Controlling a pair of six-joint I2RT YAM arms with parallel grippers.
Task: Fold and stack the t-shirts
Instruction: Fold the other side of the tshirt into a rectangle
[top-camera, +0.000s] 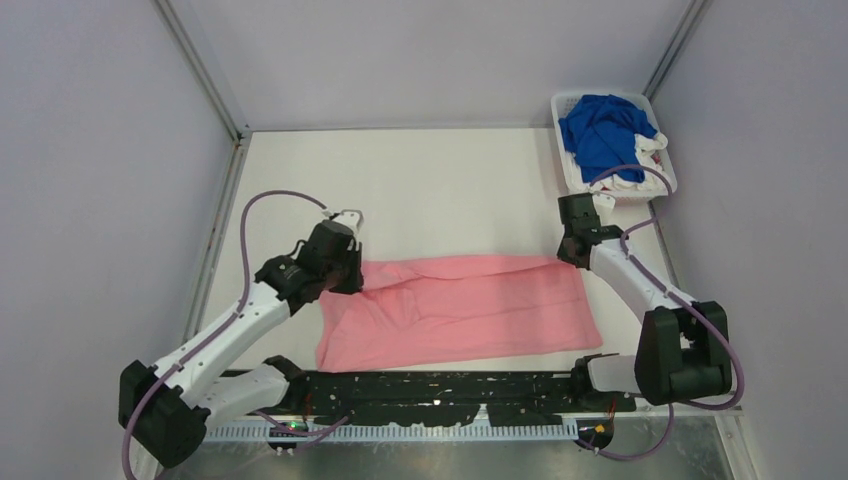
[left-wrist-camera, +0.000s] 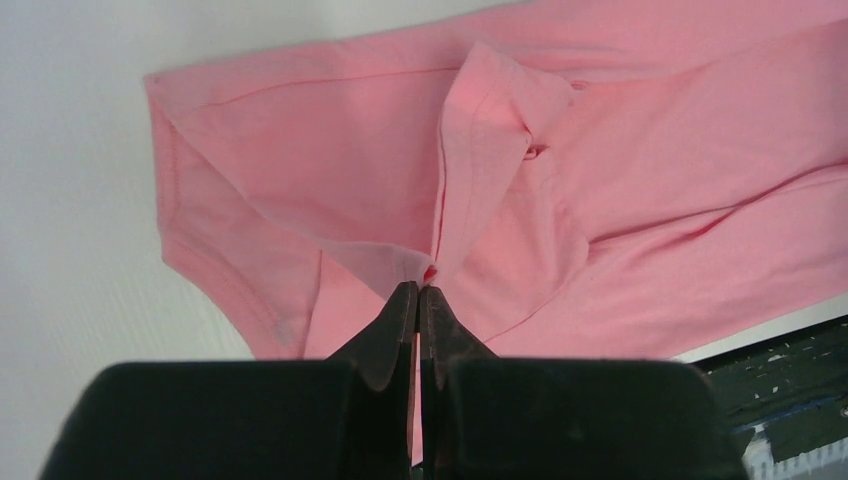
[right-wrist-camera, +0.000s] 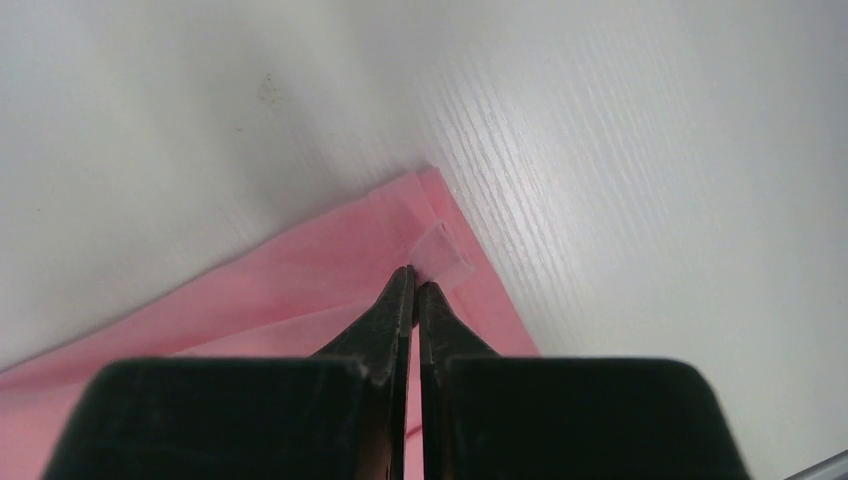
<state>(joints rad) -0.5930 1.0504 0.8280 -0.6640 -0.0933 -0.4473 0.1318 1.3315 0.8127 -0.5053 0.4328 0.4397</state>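
A white table (top-camera: 440, 180) with a faint wood grain carries a light pink t-shirt (top-camera: 470, 310), laid lengthwise across its near middle (the left end is creased and folded over itself). A white slatted basket (top-camera: 570, 168) sits in the far right corner, and a black rail (top-camera: 440, 385) runs along the near edge.

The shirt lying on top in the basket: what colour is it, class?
Royal blue; the shirt shows best in the top external view.
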